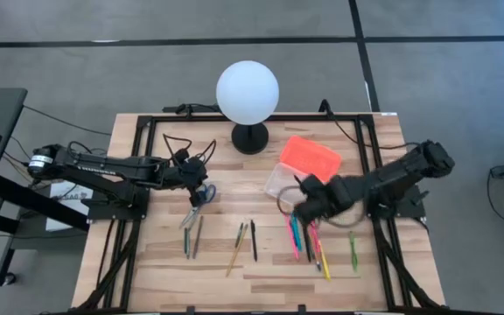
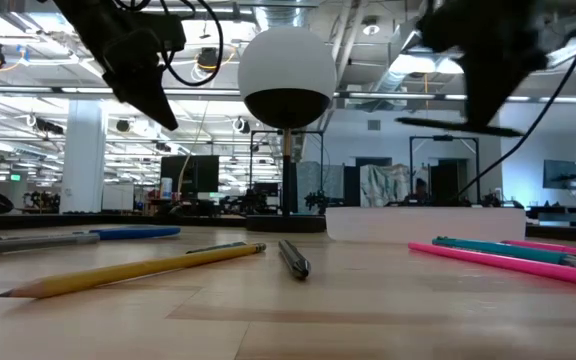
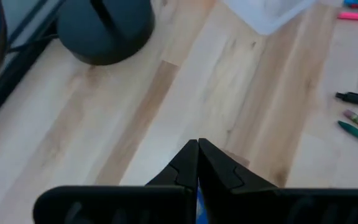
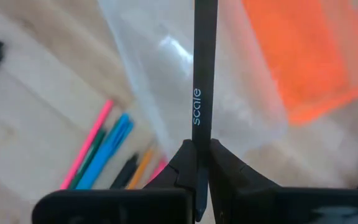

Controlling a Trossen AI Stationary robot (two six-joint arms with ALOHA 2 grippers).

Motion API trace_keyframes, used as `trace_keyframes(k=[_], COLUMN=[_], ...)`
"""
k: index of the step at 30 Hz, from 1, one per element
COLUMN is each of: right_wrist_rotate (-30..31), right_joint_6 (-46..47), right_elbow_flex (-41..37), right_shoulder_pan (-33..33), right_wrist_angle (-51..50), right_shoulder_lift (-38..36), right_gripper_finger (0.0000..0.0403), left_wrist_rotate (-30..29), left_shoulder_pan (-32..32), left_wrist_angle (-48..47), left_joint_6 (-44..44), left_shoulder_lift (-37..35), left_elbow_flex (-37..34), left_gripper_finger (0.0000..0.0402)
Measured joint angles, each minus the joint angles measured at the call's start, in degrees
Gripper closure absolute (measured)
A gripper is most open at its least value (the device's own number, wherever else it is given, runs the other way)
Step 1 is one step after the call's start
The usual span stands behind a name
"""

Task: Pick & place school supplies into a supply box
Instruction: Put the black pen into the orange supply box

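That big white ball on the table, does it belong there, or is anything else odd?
The white globe lamp on its black base is the only item that isn't a school supply. The clear plastic box sits open, its orange lid lying beside it. Nothing looks spilled or broken.

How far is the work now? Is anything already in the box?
Nothing is visibly inside the supply box yet. The right gripper holds a black pen above it. The left gripper is shut over the scissors. Other pens and pencils still lie on the table.
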Motion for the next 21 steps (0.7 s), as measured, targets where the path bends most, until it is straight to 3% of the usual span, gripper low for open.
trace_keyframes(k=[10,21], right_wrist_rotate=[-2.2,-6.9], right_joint_6=[-28.0,-33.4], right_elbow_flex=[0.0,0.0], right_shoulder_pan=[-15.7,-19.1], right_wrist_angle=[8.0,9.8], right_shoulder_lift=[3.7,8.9], right_gripper_finger=[0.0395,0.0392], left_wrist_rotate=[1.8,1.8], left_shoulder_pan=[0.0,0.0], left_wrist_angle=[0.0,0.0], left_joint_6=[-4.3,-5.5], left_shoulder_lift=[0.0,0.0], left_elbow_flex=[0.0,0.0], left_gripper_finger=[0.0401,0.0401])
